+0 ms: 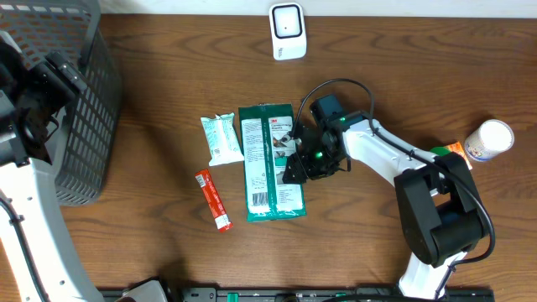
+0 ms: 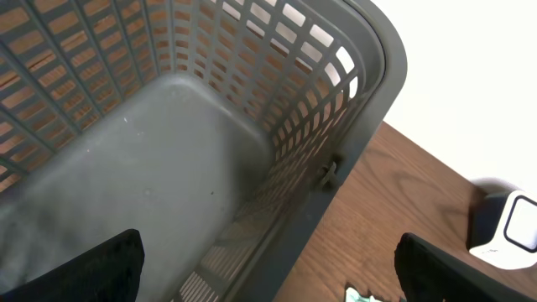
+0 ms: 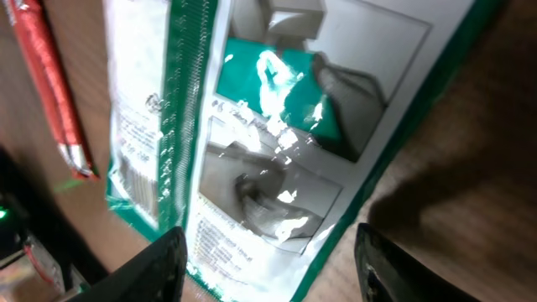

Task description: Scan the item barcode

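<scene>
A: What have I got?
B: Your left gripper [image 2: 268, 277] gapes wide over the basket [image 2: 377, 67]. The green package [image 1: 270, 164] lies flat mid-table, your right gripper [image 3: 268, 268] parted above it, empty.
A: And the grab?
B: Pinch its edge squarely, then face the scanner [image 1: 288, 32].

The overhead camera looks straight down on the whole table [image 1: 403, 75] from high up, with the green package [image 1: 270, 164] near mid-frame. The right wrist camera hangs very close over that package, facing down on its printed face and the red stick [image 3: 54, 92] beside it, both also in the overhead view. The left wrist camera, far left of the package, looks steeply down into the grey basket [image 2: 210, 168], sharing it and the white scanner [image 2: 512, 231] with the overhead view.
</scene>
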